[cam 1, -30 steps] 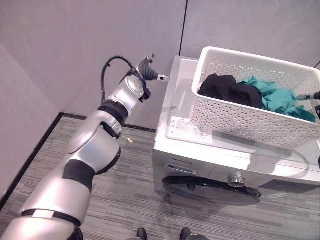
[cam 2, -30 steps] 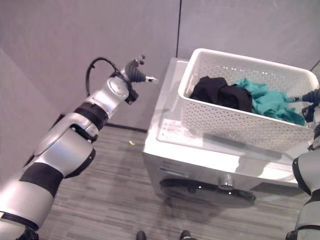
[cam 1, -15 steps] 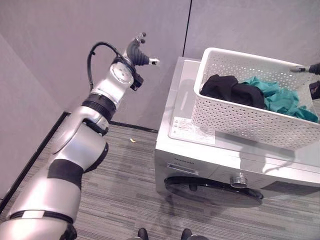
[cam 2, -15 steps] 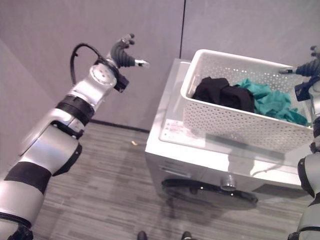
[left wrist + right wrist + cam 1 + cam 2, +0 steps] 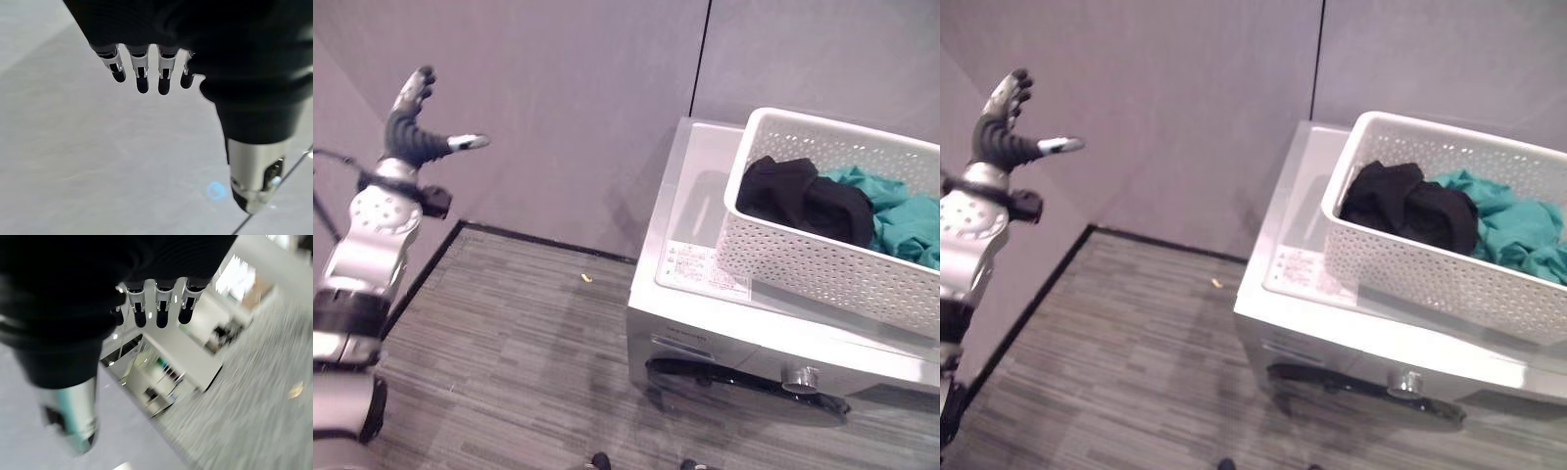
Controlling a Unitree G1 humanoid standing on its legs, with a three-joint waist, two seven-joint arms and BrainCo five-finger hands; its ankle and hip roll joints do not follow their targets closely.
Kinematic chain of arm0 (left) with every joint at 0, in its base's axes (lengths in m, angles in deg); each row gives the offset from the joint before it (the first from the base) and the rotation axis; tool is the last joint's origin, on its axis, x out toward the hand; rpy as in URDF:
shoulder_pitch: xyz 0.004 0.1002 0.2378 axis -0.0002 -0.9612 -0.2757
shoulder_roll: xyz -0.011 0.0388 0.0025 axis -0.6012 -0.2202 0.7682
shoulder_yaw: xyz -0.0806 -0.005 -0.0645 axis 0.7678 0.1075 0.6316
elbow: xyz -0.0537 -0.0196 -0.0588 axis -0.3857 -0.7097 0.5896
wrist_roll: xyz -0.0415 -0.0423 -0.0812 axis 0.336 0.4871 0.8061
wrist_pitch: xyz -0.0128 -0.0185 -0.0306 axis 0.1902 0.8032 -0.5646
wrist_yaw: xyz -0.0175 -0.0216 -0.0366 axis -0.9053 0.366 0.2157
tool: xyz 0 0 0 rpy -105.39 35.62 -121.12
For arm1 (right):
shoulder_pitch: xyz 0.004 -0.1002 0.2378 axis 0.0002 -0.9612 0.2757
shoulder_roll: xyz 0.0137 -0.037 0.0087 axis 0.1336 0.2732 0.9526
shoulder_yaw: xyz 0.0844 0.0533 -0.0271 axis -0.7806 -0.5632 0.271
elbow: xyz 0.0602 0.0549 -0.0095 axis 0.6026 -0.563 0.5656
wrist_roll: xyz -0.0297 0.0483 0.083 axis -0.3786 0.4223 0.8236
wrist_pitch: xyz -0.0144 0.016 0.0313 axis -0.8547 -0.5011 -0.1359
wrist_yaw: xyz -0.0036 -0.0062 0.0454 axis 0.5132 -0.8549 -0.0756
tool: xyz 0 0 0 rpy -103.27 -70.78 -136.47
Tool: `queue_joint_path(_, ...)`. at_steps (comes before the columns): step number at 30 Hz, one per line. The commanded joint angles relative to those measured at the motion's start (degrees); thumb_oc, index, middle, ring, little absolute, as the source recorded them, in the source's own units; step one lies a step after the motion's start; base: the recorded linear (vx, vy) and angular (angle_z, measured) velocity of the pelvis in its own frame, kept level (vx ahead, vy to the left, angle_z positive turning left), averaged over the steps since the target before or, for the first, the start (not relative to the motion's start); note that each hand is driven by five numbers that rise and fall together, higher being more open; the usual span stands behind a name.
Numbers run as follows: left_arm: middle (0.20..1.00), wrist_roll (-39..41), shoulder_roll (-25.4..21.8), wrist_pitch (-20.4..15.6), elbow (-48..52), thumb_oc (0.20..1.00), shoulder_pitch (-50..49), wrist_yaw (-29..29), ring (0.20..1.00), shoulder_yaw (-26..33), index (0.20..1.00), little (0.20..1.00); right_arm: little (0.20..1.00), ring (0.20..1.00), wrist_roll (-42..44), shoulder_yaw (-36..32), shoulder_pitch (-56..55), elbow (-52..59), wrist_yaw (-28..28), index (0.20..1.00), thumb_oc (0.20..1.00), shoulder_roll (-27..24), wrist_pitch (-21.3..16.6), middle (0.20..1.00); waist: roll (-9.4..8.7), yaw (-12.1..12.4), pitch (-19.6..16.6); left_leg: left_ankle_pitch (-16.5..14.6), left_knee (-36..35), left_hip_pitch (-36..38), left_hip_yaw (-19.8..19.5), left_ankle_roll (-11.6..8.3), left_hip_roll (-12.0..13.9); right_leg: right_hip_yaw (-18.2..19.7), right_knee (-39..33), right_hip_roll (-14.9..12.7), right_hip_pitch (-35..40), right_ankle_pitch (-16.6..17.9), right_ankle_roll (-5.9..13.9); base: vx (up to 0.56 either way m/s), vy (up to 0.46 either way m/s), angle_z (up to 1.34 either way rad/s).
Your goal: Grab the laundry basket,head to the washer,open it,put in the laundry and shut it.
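Note:
A white perforated laundry basket (image 5: 822, 259) stands on top of the white washer (image 5: 705, 323), holding a black garment (image 5: 803, 196) and teal laundry (image 5: 901, 220). The washer's dark round door (image 5: 744, 382) on the front is closed. My left hand (image 5: 406, 132) is raised far to the left of the washer, near the grey wall, open with fingers spread and nothing in it. In its wrist view the left hand's fingers (image 5: 142, 73) hang straight against the wall. My right hand's fingers (image 5: 159, 308) hang relaxed and hold nothing in the right wrist view.
Grey wall panels (image 5: 587, 88) stand behind the washer. Striped grey carpet (image 5: 509, 362) lies to the left and in front of it, with a small yellow scrap (image 5: 587, 278) near the wall. A knob (image 5: 800, 376) sits on the washer's front panel.
My left hand swung away from the washer's top corner, far out to the left and up. My right hand left the basket's far right rim. The camera shifted, so the washer sits further right.

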Motion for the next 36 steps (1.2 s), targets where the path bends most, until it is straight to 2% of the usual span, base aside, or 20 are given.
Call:
queue_joint_path(1, 1.000, -1.5, -3.2, -2.5, 1.9, 1.000, -1.8, 3.3, 1.000, 7.1, 1.000, 1.000, 1.000, 1.000, -7.5, -3.6, -1.7, 2.9, -1.0, 1.000, 1.000, -2.5, -1.0, 1.000, 1.00, 1.0, -4.9, -2.0, -3.8, -2.8, 2.7, -0.62, 4.3, -0.7, 0.1, -2.2, -1.7, -5.4, 3.28, 0.02, 0.020, -0.18)
queue_joint_path(3, 1.000, -2.1, 1.6, -3.3, 6.6, 1.000, -16.6, 5.5, 1.000, 15.6, 1.000, 1.000, 1.000, 1.000, -15.3, -5.2, -5.2, 9.9, -0.8, 1.000, 1.000, 4.0, -1.0, 1.000, 1.23, 1.2, -5.0, -2.7, -3.8, -2.7, 3.3, -0.17, 4.2, -0.2, 0.0, -2.5, -2.2, -5.1, 3.49, 0.02, 0.024, -0.25)
queue_joint_path(4, 1.000, -2.1, 1.9, -3.2, 7.4, 1.000, -17.9, 5.8, 1.000, 16.6, 1.000, 1.000, 1.000, 1.000, -15.7, -5.0, -5.2, 10.8, -0.5, 1.000, 1.000, 4.5, -0.7, 1.000, 1.21, 1.0, -5.3, -2.8, -3.8, -2.6, 3.5, -0.14, 4.2, 0.0, 0.0, -2.5, -2.2, -5.1, 3.52, 0.02, 0.038, -0.30)
queue_joint_path(5, 1.000, -2.2, 5.6, -3.4, 8.2, 1.000, -23.1, 6.8, 1.000, 18.5, 1.000, 1.000, 1.000, 1.000, -18.1, -4.4, -5.3, 14.0, -0.6, 1.000, 1.000, 8.3, -1.0, 1.000, 1.21, 0.7, -5.4, -3.3, -3.8, -2.4, 4.0, 0.23, 4.1, 0.7, -0.1, -2.8, -2.7, -4.8, 3.64, 0.01, 0.028, -0.11)
queue_joint_path(12, 1.000, -1.8, 11.1, -3.4, 3.2, 1.000, -24.2, 4.3, 1.000, 18.9, 1.000, 1.000, 1.000, 1.000, -21.1, -0.1, -2.8, 11.8, -0.5, 1.000, 1.000, 7.7, 0.8, 1.000, 0.43, 0.9, -5.4, -3.7, -3.8, -2.0, 6.2, 0.77, 4.0, 2.9, -0.1, -3.2, -4.1, -3.7, 3.89, -0.01, 0.017, -0.22)
queue_joint_path(15, 1.000, -1.0, 13.3, -4.7, 3.2, 1.000, -27.6, 4.8, 1.000, 19.6, 1.000, 1.000, 1.000, 1.000, -21.0, 2.2, -4.0, 12.5, 0.9, 1.000, 1.000, 11.7, 0.6, 1.000, 0.23, 1.2, -5.0, -3.6, -3.8, -2.1, 6.6, 0.95, 4.0, 3.1, -0.1, -3.3, -4.5, -3.5, 3.83, 0.00, 0.009, -0.29)
queue_joint_path(17, 1.000, 2.6, 15.1, -5.6, 2.4, 1.000, -32.4, 7.3, 1.000, 20.0, 1.000, 1.000, 1.000, 1.000, -19.4, 4.7, -7.0, 13.7, 3.8, 1.000, 1.000, 16.6, -0.3, 1.000, 0.12, 1.3, -4.3, -3.6, -3.8, -2.3, 6.7, 1.01, 3.9, 2.7, -0.1, -3.5, -4.7, -3.3, 3.80, -0.02, 0.003, -0.23)
queue_joint_path(18, 1.000, 2.8, 14.9, -5.8, 2.3, 1.000, -32.7, 7.5, 1.000, 20.1, 1.000, 1.000, 1.000, 1.000, -19.3, 4.8, -7.1, 13.7, 3.9, 1.000, 1.000, 16.7, -0.4, 1.000, 0.02, 1.3, -4.5, -3.6, -3.8, -2.3, 6.7, 1.01, 3.9, 2.7, -0.1, -3.5, -4.6, -3.3, 3.80, -0.03, -0.001, -0.15)
queue_joint_path(20, 1.000, 9.2, 17.6, -6.6, 0.2, 1.000, -36.9, 10.8, 1.000, 19.3, 1.000, 1.000, 1.000, 1.000, -16.2, 9.3, -11.1, 13.7, 8.7, 1.000, 1.000, 22.0, -1.4, 1.000, -0.07, 1.4, -3.9, -4.3, -3.8, -2.3, 5.5, 0.74, 4.0, 2.7, -0.1, -3.6, -4.4, -3.9, 4.10, 0.02, -0.003, 0.00)
queue_joint_path(21, 1.000, 9.5, 17.4, -6.8, 0.1, 1.000, -37.3, 11.1, 1.000, 19.5, 1.000, 1.000, 1.000, 1.000, -16.0, 9.4, -11.4, 13.7, 8.7, 1.000, 1.000, 21.9, -1.6, 1.000, -0.24, 1.3, -3.9, -3.4, -3.8, -2.5, 6.5, 0.89, 3.9, 1.7, -0.1, -3.7, -4.6, -3.3, 3.83, 0.00, 0.000, 0.00)
queue_joint_path(22, 1.000, 12.7, 18.5, -6.3, -3.6, 1.000, -39.6, 13.7, 1.000, 18.1, 1.000, 1.000, 1.000, 1.000, -13.3, 15.0, -14.0, 10.6, 13.6, 1.000, 1.000, 23.2, -2.5, 1.000, -0.28, 1.7, -3.5, -4.1, -3.8, -2.4, 5.4, 0.50, 4.0, 2.0, -0.1, -3.7, -4.2, -4.0, 4.18, 0.00, 0.000, 0.00)
queue_joint_path(23, 1.000, 12.8, 18.3, -6.5, -4.0, 1.000, -39.8, 13.9, 1.000, 18.2, 1.000, 1.000, 1.000, 1.000, -13.1, 15.2, -14.1, 10.1, 13.6, 1.000, 1.000, 23.0, -2.8, 1.000, -0.39, 1.6, -3.6, -4.0, -3.8, -2.4, 5.4, 0.48, 4.0, 1.9, -0.1, -3.7, -4.1, -4.0, 4.18, 0.01, -0.017, 0.04)
queue_joint_path(24, 1.000, 14.1, 19.3, -5.3, -9.1, 1.000, -41.3, 16.5, 1.000, 17.1, 1.000, 1.000, 1.000, 1.000, -10.8, 19.2, -16.6, 7.3, 19.4, 1.000, 1.000, 23.0, -3.5, 1.000, -0.65, 2.0, -3.4, -3.6, -3.8, -2.6, 5.4, 0.19, 4.1, 1.2, -0.1, -3.8, -4.1, -4.0, 4.18, -0.02, -0.011, 0.08)
queue_joint_path(25, 1.000, 14.2, 19.2, -5.5, -9.4, 1.000, -41.4, 16.7, 1.000, 17.1, 1.000, 1.000, 1.000, 1.000, -10.6, 19.3, -16.7, 7.1, 19.5, 1.000, 1.000, 22.8, -3.7, 1.000, -0.70, 1.9, -3.5, -3.6, -3.8, -2.6, 5.3, 0.17, 4.1, 1.1, -0.1, -3.8, -4.1, -4.1, 4.18, -0.03, -0.018, 0.11)
queue_joint_path(27, 1.000, 14.5, 19.2, -4.6, -16.2, 1.000, -40.8, 19.4, 1.000, 14.3, 1.000, 1.000, 1.000, 1.000, -8.0, 25.6, -17.7, 0.3, 25.2, 1.000, 1.000, 20.7, -4.9, 1.000, -1.18, 2.4, -3.5, -3.0, -3.8, -3.0, 5.1, -0.18, 4.3, 0.4, -0.1, -3.8, -4.0, -3.9, 4.17, -0.02, -0.021, 0.11)
queue_joint_path(28, 1.000, 11.5, 18.6, -3.9, -22.7, 1.000, -40.0, 21.4, 1.000, 9.8, 1.000, 1.000, 1.000, 1.000, -8.2, 33.0, -16.9, -8.7, 29.8, 1.000, 1.000, 18.7, -4.7, 1.000, -1.36, 3.0, -3.4, -2.4, -3.8, -3.3, 4.8, -0.51, 4.5, -0.2, -0.1, -3.8, -3.9, -3.7, 4.16, -0.02, -0.019, 0.11)
queue_joint_path(31, 1.000, 5.1, 17.9, -4.6, -29.4, 1.000, -37.4, 21.3, 1.000, 3.2, 1.000, 1.000, 1.000, 1.000, -9.1, 41.9, -11.1, -22.8, 30.4, 1.000, 1.000, 18.0, -4.9, 1.000, -1.34, 3.5, -3.2, -2.1, -3.8, -3.6, 4.6, -0.60, 4.5, -0.3, 0.0, -3.9, -4.2, -3.6, 4.20, -0.01, -0.002, 0.23)
queue_joint_path(32, 1.000, -1.3, 19.6, -4.8, -36.2, 1.000, -33.5, 18.4, 1.000, -2.1, 1.000, 1.000, 1.000, 1.000, -9.5, 49.5, -3.5, -36.6, 28.9, 1.000, 1.000, 21.2, -4.0, 1.000, -1.07, 4.2, -3.1, -1.9, -3.8, -3.7, 4.1, -0.47, 4.5, -0.4, 0.0, -4.0, -4.1, -3.7, 4.12, -0.01, 0.004, 0.09)
queue_joint_path(34, 1.000, -4.7, 21.6, -4.9, -41.4, 1.000, -30.3, 15.8, 1.000, -4.1, 1.000, 1.000, 1.000, 1.000, -9.4, 52.4, 1.1, -44.9, 26.6, 1.000, 1.000, 23.9, -4.1, 1.000, -1.05, 4.4, -2.9, -1.9, -3.8, -3.8, 3.8, -0.38, 4.4, -0.5, -0.1, -4.1, -4.1, -3.7, 4.08, -0.01, -0.003, 0.06)
queue_joint_path(36, 1.000, -12.7, 30.4, -3.0, -58.1, 1.000, -18.5, 4.4, 1.000, -8.8, 1.000, 1.000, 1.000, 1.000, -5.9, 57.0, 11.5, -60.9, 19.4, 1.000, 1.000, 31.6, -2.4, 1.000, -0.40, 5.4, -2.8, -1.6, -3.8, -4.2, 2.7, -0.36, 4.0, -0.9, -0.1, -4.2, -4.0, -4.3, 3.71, -0.03, -0.002, 0.16)
